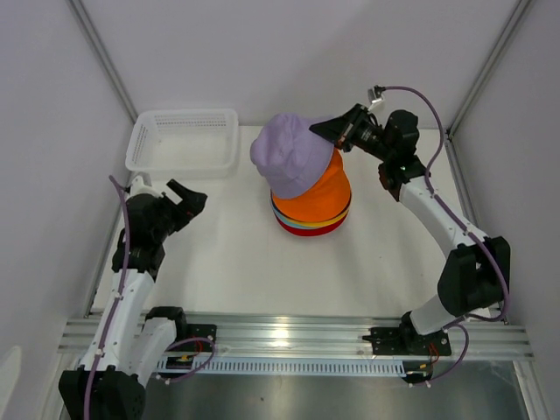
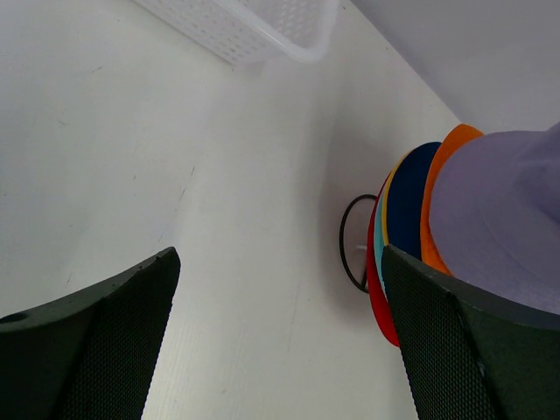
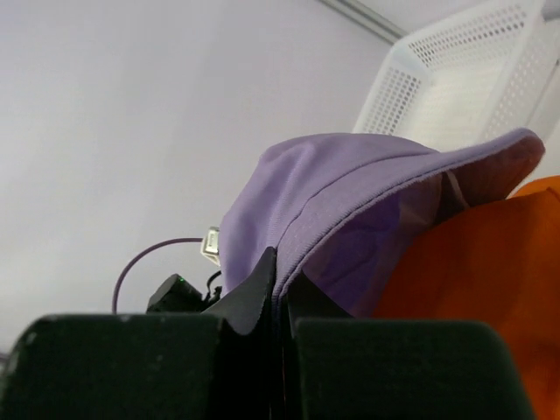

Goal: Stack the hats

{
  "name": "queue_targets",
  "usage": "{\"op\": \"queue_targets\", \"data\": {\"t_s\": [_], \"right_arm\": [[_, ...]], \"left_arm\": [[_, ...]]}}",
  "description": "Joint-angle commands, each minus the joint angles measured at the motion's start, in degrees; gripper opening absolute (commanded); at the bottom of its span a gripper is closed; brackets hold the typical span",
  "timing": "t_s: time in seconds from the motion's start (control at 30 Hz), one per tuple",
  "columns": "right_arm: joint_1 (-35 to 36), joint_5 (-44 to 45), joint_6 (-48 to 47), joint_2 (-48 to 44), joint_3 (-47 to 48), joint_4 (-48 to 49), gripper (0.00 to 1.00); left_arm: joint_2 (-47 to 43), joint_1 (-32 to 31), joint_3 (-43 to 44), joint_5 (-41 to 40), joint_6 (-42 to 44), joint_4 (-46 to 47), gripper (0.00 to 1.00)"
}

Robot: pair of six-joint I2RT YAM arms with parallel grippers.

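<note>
From above, the hats stand in one pile at the middle of the white table (image 1: pixel 245 271). The lavender hat (image 1: pixel 291 154) sits on top, tilted and pushed toward the rear left, so it covers only part of the orange hat (image 1: pixel 331 191) beneath. The right tool (image 1: pixel 329 129) is pinched together on the lavender brim at its rear right edge. Below the orange hat only thin rims show, the red hat (image 1: pixel 308 231) lowest; the others are too narrow here to sort out. The left tool (image 1: pixel 187 198) hangs well apart from the pile, near the table's left side, its fingers spread and holding nothing. A white basket (image 1: pixel 184 140) lies at the rear left.

The left wrist view looks between the two spread dark fingers (image 2: pixel 96 341) at the pile's side, cut off at the right edge. Red lies at the bottom, then a sliver of the teal hat (image 2: pixel 378 249), a thin line of the yellow hat (image 2: pixel 386 194), the navy hat (image 2: pixel 409 206), orange and lavender. A black wire ring (image 2: pixel 353 241) shows beside the pile's foot; the rest of it is hidden behind the hats.

The right wrist view shows the fingers closed on the lavender brim, orange cloth just to the right. A purple cable and a small dark part behind are hard to make out.
</note>
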Motion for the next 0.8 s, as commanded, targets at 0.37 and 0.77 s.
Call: {"op": "queue_targets", "data": {"t_s": [0.37, 0.77], "right_arm": [[-4.4, 9.8, 0.9, -15.5, -15.4, 2.3, 0.01], [-10.3, 5.1, 0.1, -16.1, -24.2, 5.6, 0.06]], "left_arm": [[8.9, -8.2, 6.5, 1.5, 0.6, 7.2, 0.99], [19.7, -13.4, 12.9, 5.8, -0.3, 16.0, 0.98]]}}
